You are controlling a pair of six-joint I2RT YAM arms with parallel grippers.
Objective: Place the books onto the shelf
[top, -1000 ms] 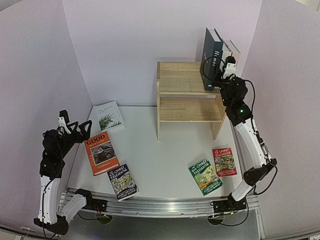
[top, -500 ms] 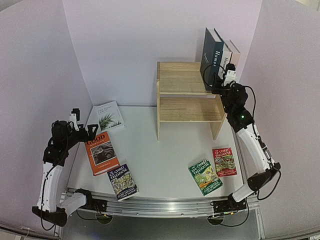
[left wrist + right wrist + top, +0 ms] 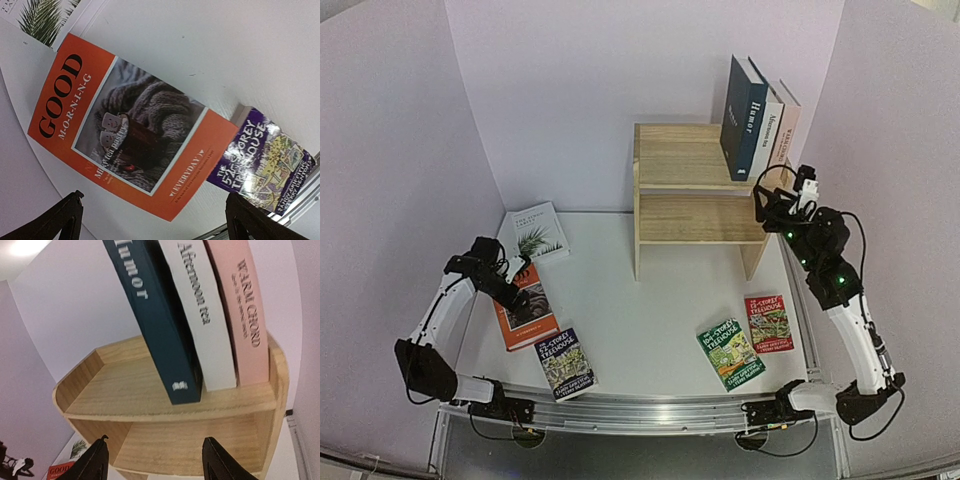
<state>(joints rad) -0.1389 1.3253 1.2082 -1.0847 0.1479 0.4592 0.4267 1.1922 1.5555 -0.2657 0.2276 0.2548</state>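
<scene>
**At the shelf's right end, an empty claw faces three standing books**

At the right of the overhead view, the right claw [image 3: 767,205] hangs just off the right end of the shelf [image 3: 685,160], its fingers parted and holding nothing. In its wrist view the top board fills the middle of the frame. Three books stand there side by side at the right end: the navy "Humor" [image 3: 155,325], the white "Afternoon tea" [image 3: 200,315] and the pink "WARM CHORD" [image 3: 245,315], all leaning slightly. The lower tier holds no books.

At the left of the overhead view, the left claw [image 3: 510,282] is spread wide and empty over the orange "GOOD MORNING" book [image 3: 125,130], which lies flat on the white counter [image 3: 620,290]. Above it in the frame lies the pale palm-leaf book [image 3: 535,233]. Below it lies the blue "52-Storey Treehouse" [image 3: 566,363], its corner just beside the orange cover. In the lower right of the frame, the green Treehouse paperback [image 3: 731,353] and the red Treehouse paperback [image 3: 769,322] lie near each other.
</scene>
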